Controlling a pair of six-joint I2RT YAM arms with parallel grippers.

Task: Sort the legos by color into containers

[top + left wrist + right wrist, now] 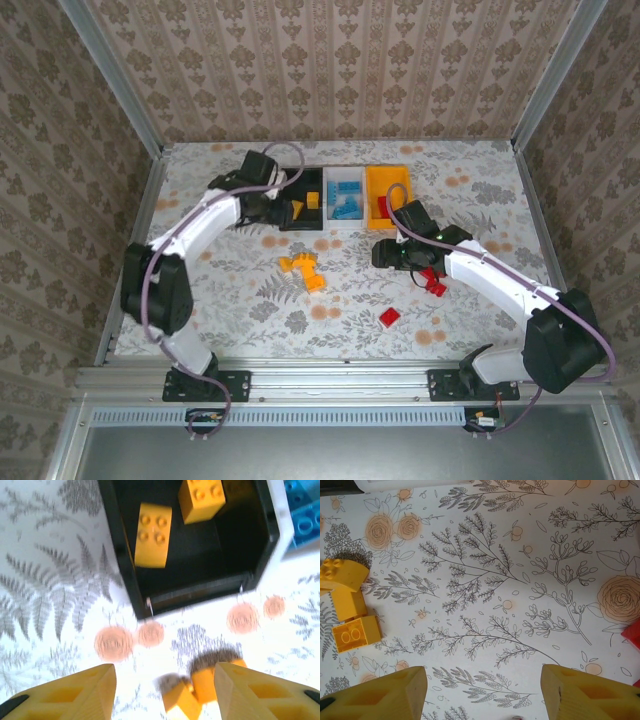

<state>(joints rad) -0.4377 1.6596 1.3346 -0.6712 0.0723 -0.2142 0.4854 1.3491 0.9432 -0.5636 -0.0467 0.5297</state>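
The containers stand in a row at the back: a black bin (300,190), a white bin (345,190) and an orange-yellow bin (390,185). My left gripper (279,208) hangs open at the black bin's left front corner. In its wrist view the black bin (125,580) holds two yellow legos (152,535). Blurred yellow legos (200,692) lie low between the spread fingers (75,697), gripped by neither. My right gripper (386,255) stands open above the bare cloth, nothing between its fingers (585,692). A cluster of yellow legos (304,270) lies mid-table. Red legos (389,318) lie to the right.
Blue legos (347,200) fill the white bin and a red one (383,208) sits in the orange-yellow bin. More red legos (434,283) lie under my right forearm. Yellow legos (347,602) sit left of my right gripper, a red one (632,635) at its right. Metal posts frame the floral table.
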